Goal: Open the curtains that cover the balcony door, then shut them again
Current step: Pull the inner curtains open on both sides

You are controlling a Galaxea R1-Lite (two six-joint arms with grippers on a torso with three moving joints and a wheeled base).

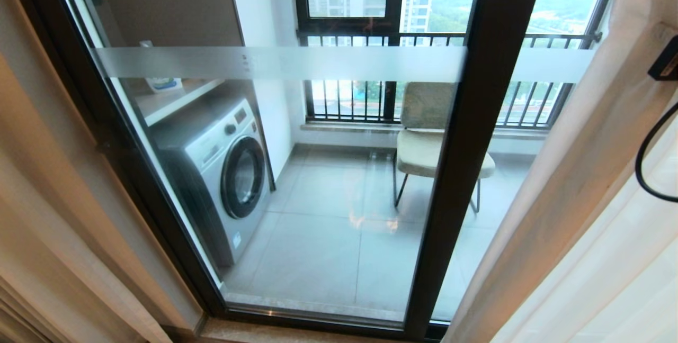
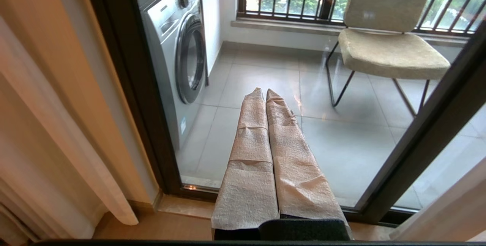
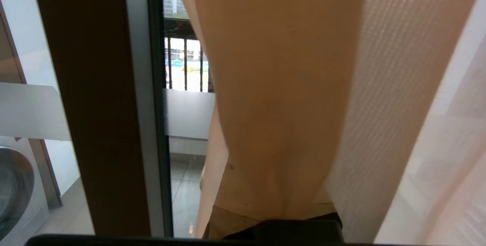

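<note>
The balcony door (image 1: 476, 147) stands uncovered in the middle, its frosted band (image 1: 296, 63) across the glass. The curtains hang to both sides: a beige drape (image 1: 53, 226) on the left, a cream drape (image 1: 577, 173) and a white sheer (image 1: 630, 263) on the right. My right gripper (image 3: 265, 200) is up against the right drape (image 3: 281, 86) and shut on a gathered fold of it. The fabric hides most of its taped fingers (image 3: 224, 221). My left gripper (image 2: 265, 93) is shut and holds nothing, pointing low at the door glass.
Behind the glass stand a washing machine (image 1: 222, 173), a padded chair (image 1: 424, 142) and a barred window (image 1: 371, 36). A bottle (image 1: 161, 82) sits on a shelf above the machine. My right arm's black cable (image 1: 642, 163) hangs before the sheer. Wooden floor (image 2: 152, 231) meets the door sill.
</note>
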